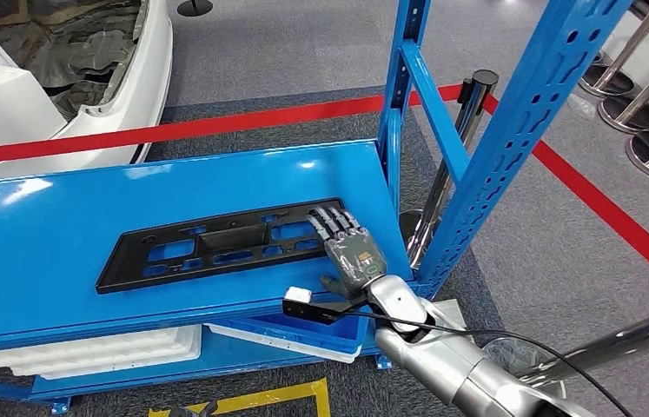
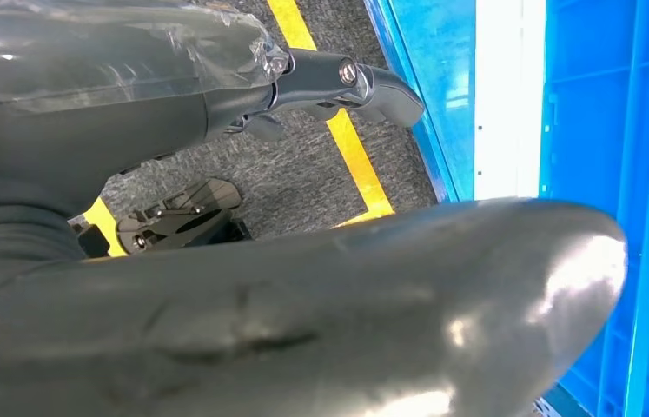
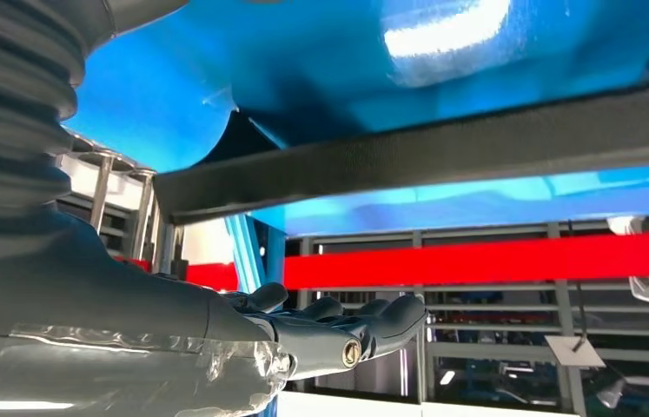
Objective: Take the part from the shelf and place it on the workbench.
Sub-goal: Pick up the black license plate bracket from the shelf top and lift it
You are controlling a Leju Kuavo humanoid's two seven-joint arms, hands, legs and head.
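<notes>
Part point(image 1: 221, 243), long black frame, flat on blue shelf point(image 1: 43, 234), long axis left to right, right end under extended fingers of right robot hand point(image 1: 351, 252), nothing gripped yet; left robot hand point(image 2: 338, 82) hanging low, apparently empty.

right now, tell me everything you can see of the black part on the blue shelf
The black part is a long, flat, matte frame that looks like moulded plastic, with a raised rectangular block near its middle and rows of cut-out openings showing blue through them. It lies flat on the blue shelf, running lengthwise and slightly askew, nearer the front edge. The right hand hovers above its right end with fingers extended over the top. In the right wrist view its dark edge crosses the blue surface.
</notes>
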